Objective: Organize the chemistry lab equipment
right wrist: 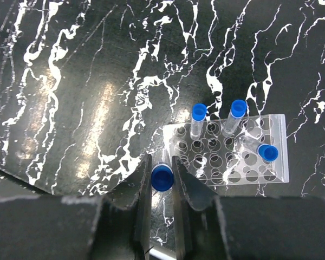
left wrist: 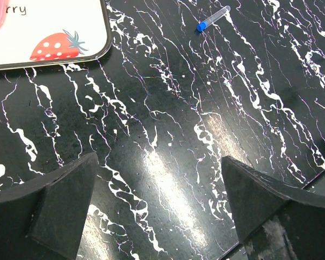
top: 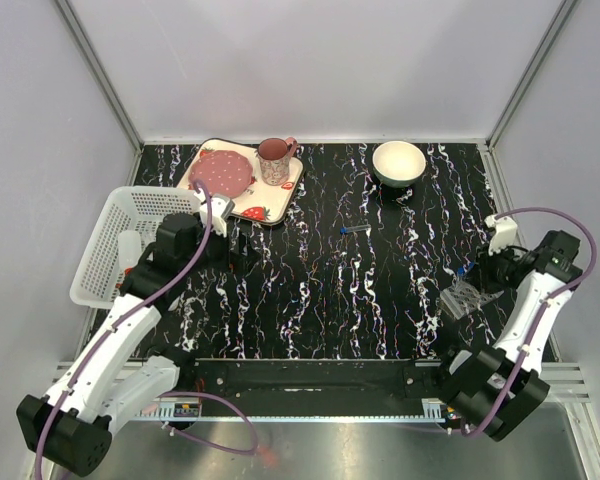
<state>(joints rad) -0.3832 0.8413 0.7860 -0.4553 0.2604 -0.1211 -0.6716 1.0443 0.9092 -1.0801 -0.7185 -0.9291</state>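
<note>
My right gripper is shut on a blue-capped test tube, held upright just above the near left corner of the clear perforated rack. Three more capped tubes are in the rack: two upright, one leaning. In the top view the rack sits at the right under my right gripper. One loose tube lies mid-table and also shows in the left wrist view. My left gripper is open and empty above bare table, near the tray in the top view.
A white mesh basket at the left holds a white bottle. The strawberry-print tray with a pink plate and cup stands at the back, its corner in the left wrist view. A white bowl is back right.
</note>
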